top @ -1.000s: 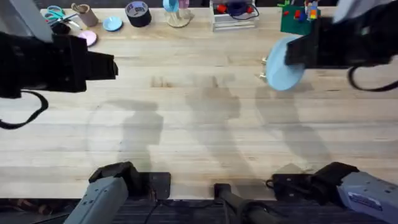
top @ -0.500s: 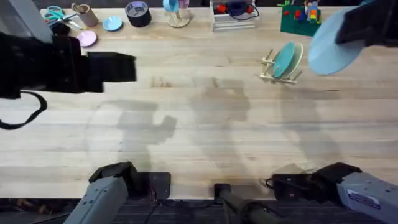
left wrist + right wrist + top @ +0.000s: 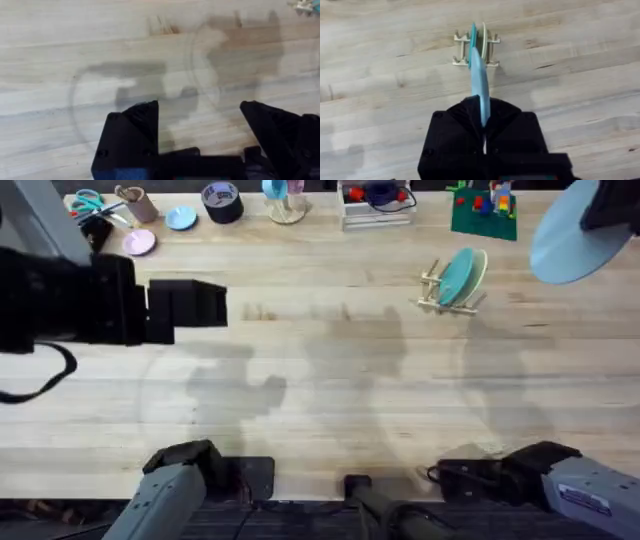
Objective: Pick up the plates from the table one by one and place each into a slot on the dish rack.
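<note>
Lifted higher and carried toward the table's far right corner since a second ago, the pale sky blue plate [image 3: 566, 242] has uncovered the dish rack [image 3: 447, 288] it was hiding, and the left arm has slid a little toward the middle.

From overhead, the right gripper [image 3: 612, 205] hangs at the far right edge of the table [image 3: 330, 400], pinching the pale sky blue plate by its rim so the disc tilts in the air above and to the right of the rack. The dish rack stands on the right half of the table toward the far edge, with the teal plate [image 3: 457, 276] upright in one of its slots and a cream plate [image 3: 477, 272] just behind it. The left gripper [image 3: 190, 304] hovers over the left half of the table, carrying nothing.

The left wrist view shows the left gripper's [image 3: 200, 130] black fingers [image 3: 135, 125] spread wide apart over bare planks.

In the right wrist view, the right gripper [image 3: 484, 120] is clamped on the edge of the pale sky blue plate [image 3: 479, 82], seen edge-on and lined up with the dish rack [image 3: 475, 47] beyond, where the teal plate [image 3: 472, 37] stands between the pegs.
</note>
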You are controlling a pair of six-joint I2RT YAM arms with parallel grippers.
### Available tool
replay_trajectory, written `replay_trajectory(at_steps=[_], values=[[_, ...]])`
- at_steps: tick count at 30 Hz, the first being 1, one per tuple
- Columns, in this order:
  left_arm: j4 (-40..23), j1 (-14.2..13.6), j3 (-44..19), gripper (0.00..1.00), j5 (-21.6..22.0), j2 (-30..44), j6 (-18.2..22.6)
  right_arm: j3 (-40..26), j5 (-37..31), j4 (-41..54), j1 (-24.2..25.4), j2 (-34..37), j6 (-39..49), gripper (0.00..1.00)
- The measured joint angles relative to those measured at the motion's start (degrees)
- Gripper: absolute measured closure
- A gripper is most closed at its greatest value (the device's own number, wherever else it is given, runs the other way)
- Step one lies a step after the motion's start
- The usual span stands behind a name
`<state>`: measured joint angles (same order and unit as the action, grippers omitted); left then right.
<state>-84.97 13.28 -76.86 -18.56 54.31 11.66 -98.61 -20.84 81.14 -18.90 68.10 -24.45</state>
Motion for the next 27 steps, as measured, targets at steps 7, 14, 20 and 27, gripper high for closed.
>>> replay_trajectory(at_steps=[7, 14, 20, 27], values=[[-2.71, 0.0, 0.0, 0.008, 0.01, -0.01, 0.0, 0.0, -0.39, 0.02, 3.35, 0.0, -0.22, 0.97], [-2.71, 0.0, 0.0, 0.008, 0.01, -0.01, 0.0, 0.0, -0.57, 0.07, 5.1, 0.0, -0.42, 0.97], [-2.71, 0.0, 0.0, 0.008, 0.01, -0.01, 0.0, 0.0, -0.59, 0.07, 5.1, 0.0, -1.25, 0.97], [-2.73, 0.0, 0.0, 0.008, 0.01, 0.0, 0.0, -0.03, -0.59, 0.09, 5.1, 1.44, -2.41, 0.97]])
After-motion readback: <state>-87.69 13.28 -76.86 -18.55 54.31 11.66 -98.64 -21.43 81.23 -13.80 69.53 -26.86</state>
